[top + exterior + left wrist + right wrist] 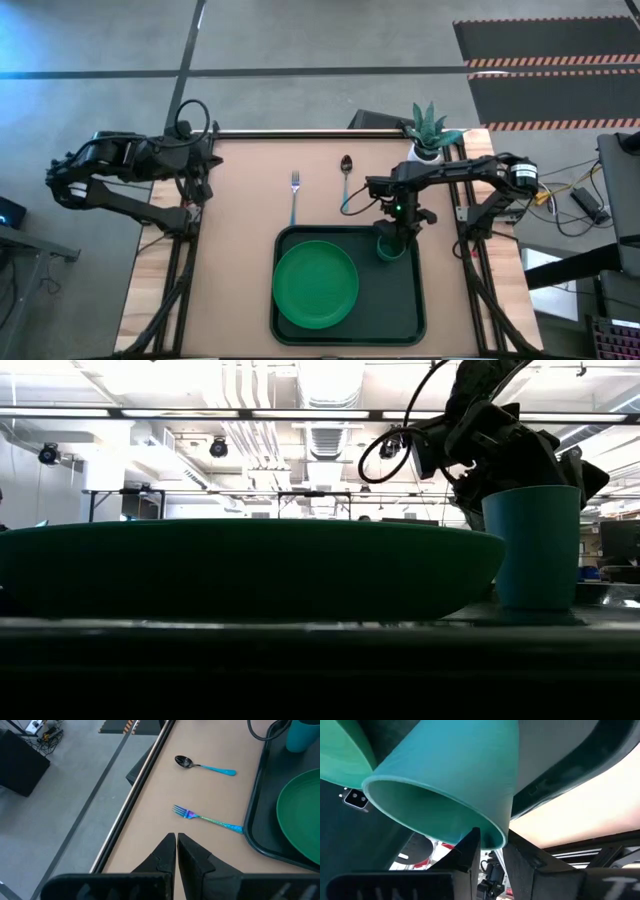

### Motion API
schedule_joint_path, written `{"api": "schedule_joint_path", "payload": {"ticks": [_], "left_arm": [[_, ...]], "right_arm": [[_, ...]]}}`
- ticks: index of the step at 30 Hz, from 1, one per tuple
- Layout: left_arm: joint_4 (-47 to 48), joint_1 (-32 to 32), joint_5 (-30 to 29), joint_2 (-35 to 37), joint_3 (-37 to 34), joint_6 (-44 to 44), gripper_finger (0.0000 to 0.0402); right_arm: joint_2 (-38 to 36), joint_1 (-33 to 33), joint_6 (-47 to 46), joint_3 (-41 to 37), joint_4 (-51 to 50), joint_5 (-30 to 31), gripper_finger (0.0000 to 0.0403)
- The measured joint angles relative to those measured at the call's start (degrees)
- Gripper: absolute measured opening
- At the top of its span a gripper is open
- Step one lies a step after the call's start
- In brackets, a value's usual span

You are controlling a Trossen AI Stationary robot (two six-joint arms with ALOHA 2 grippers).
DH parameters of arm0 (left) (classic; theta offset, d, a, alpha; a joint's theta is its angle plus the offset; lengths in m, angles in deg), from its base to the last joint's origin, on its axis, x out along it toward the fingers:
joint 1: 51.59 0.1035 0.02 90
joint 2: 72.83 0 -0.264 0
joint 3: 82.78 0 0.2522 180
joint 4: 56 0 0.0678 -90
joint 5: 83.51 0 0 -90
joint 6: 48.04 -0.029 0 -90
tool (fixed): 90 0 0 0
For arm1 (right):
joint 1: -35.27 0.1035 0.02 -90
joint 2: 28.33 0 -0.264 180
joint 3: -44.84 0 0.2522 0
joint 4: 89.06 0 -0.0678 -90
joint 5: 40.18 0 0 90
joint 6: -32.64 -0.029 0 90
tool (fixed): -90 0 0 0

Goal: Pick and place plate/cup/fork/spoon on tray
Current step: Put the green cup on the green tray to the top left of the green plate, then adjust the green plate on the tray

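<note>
**Cup down on the tray, cutlery still to come**

My right gripper (391, 236) is over the tray's (300, 240) far right corner, and its 2 fingers straddle the rim of the cup (389, 247): one finger (465, 852) inside the wall, the other outside, as my right wrist view shows. From table height the cup (531, 547) stands upright with its base on the tray floor. So I judge that I am at the placing step for the cup, with the release made or under way.

The plate (315, 284) already lies flat in the tray, toward its left side, near the cup but apart from it. That makes 2 of the 4 pieces dealt with, or nearly so.

The fork (295, 193) and the spoon (345, 177) lie on the bare table beyond the tray's far edge, side by side and apart, handles pointing toward the tray; the fork's handle end comes almost to the rim. My left gripper (200, 186) waits at the table's left edge with its fingers (167, 854) pressed together, holding nothing.

Next I should lift the right fingers straight up, so the inner finger clears the rim without tipping the cup. The spoon is the closer piece after that; being thin and flat, it will need a low, careful pinch on the handle.
</note>
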Motion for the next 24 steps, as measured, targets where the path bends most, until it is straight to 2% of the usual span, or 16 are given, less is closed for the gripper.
{"api": "schedule_joint_path", "payload": {"ticks": [6,14,18,21,24], "left_arm": [[0.00,0.04,-0.04,0.00,0.00,0.00,0.0000],[-0.09,0.04,-0.28,0.00,-0.70,0.09,0.0000],[-2.82,0.04,-0.24,0.02,-4.58,0.04,0.0000],[-7.24,0.04,0.18,-0.17,-9.55,-0.29,0.0000],[-13.11,0.04,3.45,-0.86,-14.90,-0.71,0.0000]], "right_arm": [[-2.44,0.02,-0.90,0.00,0.08,-2.07,0.0070],[-10.09,0.02,-8.44,0.00,4.28,-1.39,0.0070],[-14.73,0.03,-14.28,0.00,18.99,1.79,0.0070],[-17.91,0.02,-15.61,0.00,37.37,6.67,0.0069],[-20.58,0.06,-12.13,0.00,57.31,13.27,0.0062]]}}
